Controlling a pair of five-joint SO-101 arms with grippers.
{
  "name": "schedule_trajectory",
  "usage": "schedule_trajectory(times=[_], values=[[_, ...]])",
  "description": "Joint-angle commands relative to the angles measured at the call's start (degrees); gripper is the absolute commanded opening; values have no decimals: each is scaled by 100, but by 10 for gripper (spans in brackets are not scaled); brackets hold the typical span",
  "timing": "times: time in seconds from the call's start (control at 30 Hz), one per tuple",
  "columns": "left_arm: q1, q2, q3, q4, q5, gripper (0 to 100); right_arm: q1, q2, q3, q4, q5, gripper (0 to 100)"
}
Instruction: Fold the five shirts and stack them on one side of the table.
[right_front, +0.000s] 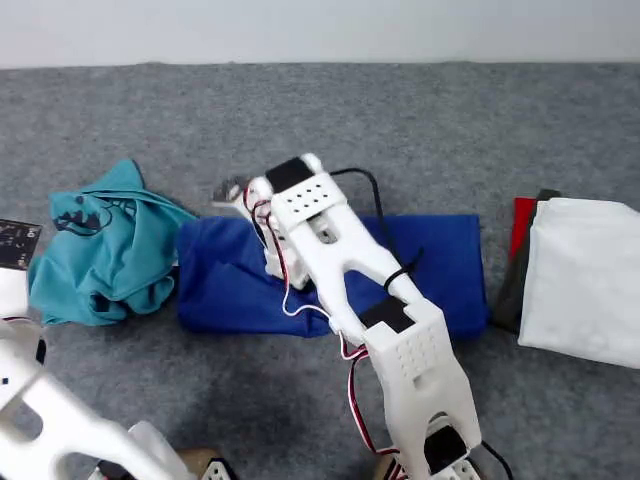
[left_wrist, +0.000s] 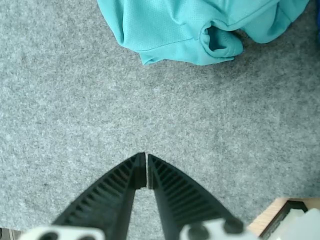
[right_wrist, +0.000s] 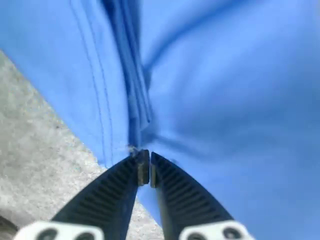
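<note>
Your right gripper (right_wrist: 144, 167) is closed on the hem of the blue shirt (right_front: 225, 285), which lies just beside the teal shirt (right_front: 105, 250). Carry the hem across slowly, so the fold comes out straight.

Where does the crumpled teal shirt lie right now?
In the high view the crumpled teal shirt lies at the picture's left, right beside the spread blue shirt.
</note>
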Motion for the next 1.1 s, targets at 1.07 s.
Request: schedule_trajectory(times=[1.07], values=[[-114,-141,-1112,949,791,15,3758,-2097,4035,-3248,-2092,270]])
